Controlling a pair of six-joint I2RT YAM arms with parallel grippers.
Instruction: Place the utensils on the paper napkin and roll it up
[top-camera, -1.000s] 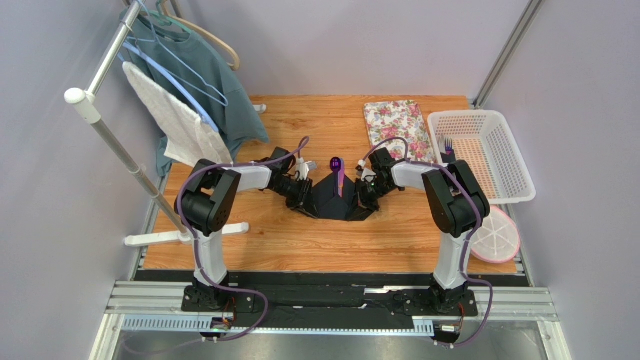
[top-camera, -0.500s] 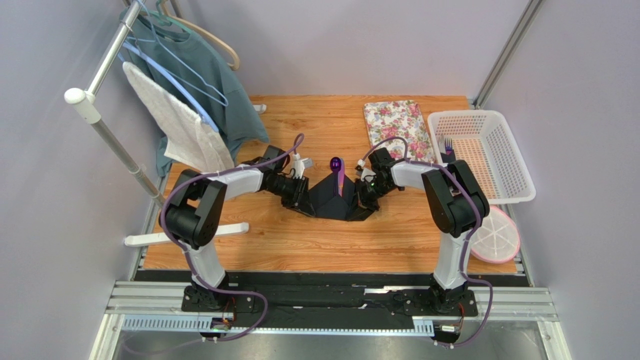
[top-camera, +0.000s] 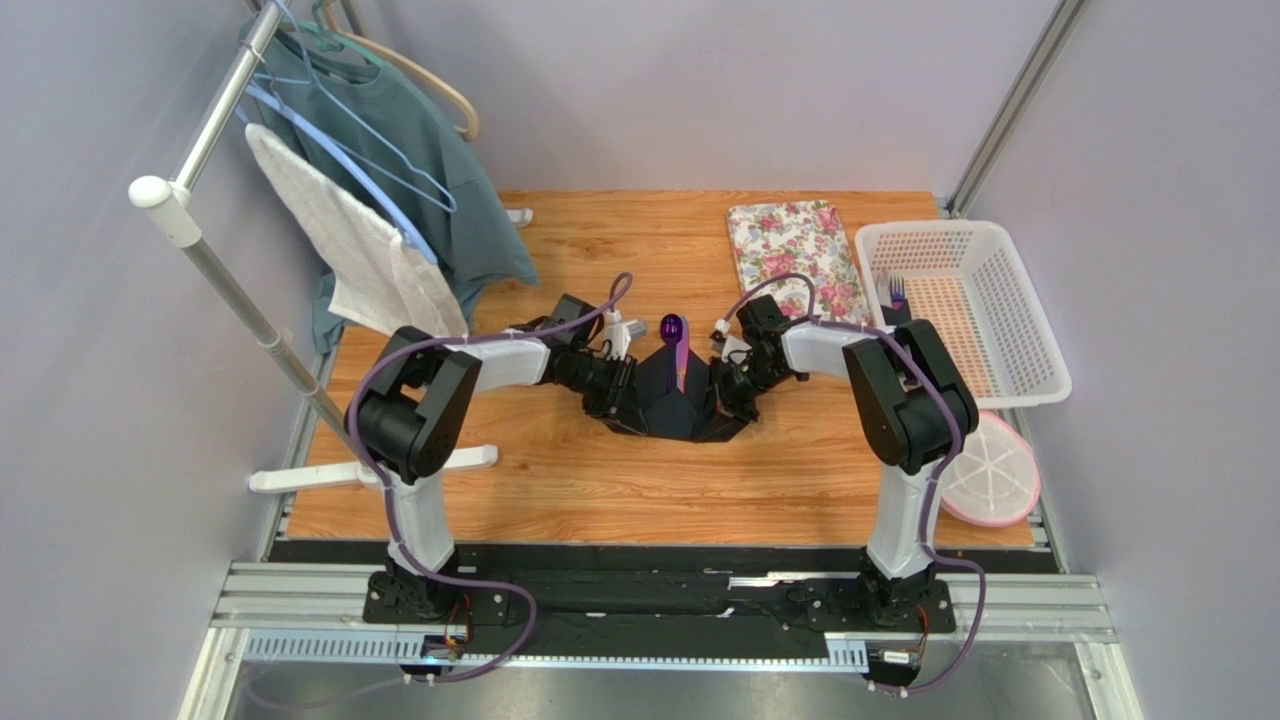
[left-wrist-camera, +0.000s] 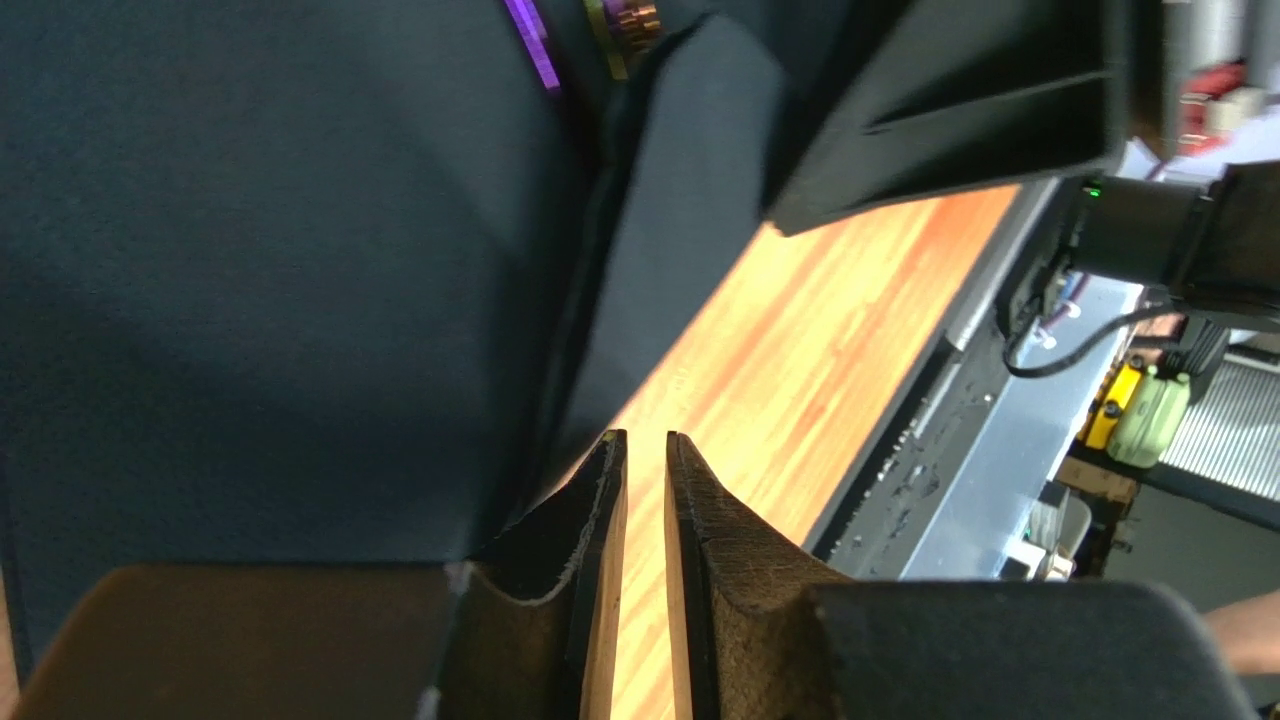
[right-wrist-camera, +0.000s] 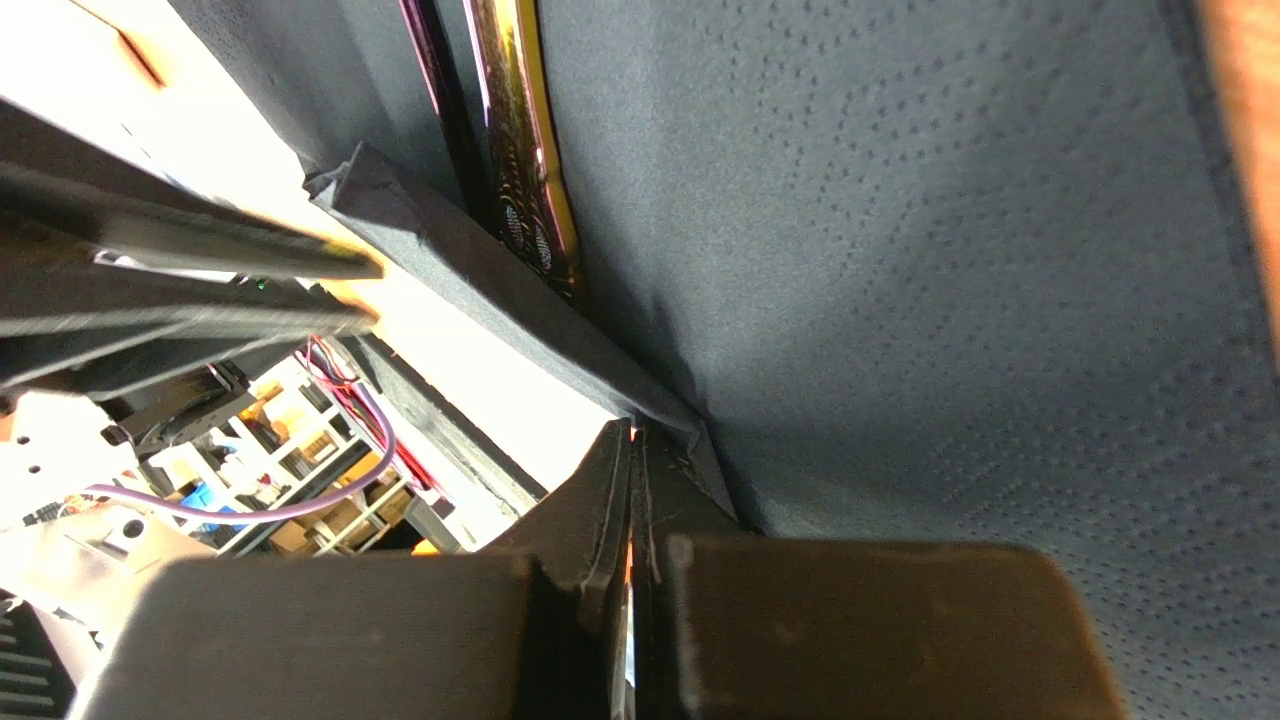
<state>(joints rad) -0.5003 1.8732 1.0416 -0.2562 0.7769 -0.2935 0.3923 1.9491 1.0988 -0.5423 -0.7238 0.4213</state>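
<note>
The black paper napkin (top-camera: 670, 402) lies mid-table with both side flaps raised. Two glossy purple utensils (right-wrist-camera: 519, 150) rest along its middle, and the spoon's bowl (top-camera: 672, 324) sticks out past the far edge. My right gripper (right-wrist-camera: 631, 435) is shut on the napkin's right folded edge (right-wrist-camera: 661, 413) and holds it up off the wood. At the napkin's left flap (left-wrist-camera: 271, 270), my left gripper (left-wrist-camera: 643, 443) stands open by a narrow slit; only bare wood shows between its fingers. A purple handle (left-wrist-camera: 529, 38) shows at the top of the left wrist view.
A floral mat (top-camera: 793, 248) lies at the back right beside a white basket (top-camera: 962, 230) holding a dark fork (top-camera: 896, 285). A pink-rimmed plate (top-camera: 989, 470) sits near the right arm. A clothes rack (top-camera: 226, 255) with a teal shirt (top-camera: 398, 135) stands left.
My left gripper moved slightly out and then back in, now a little further right against the napkin's left flap. The right gripper has stayed put.
</note>
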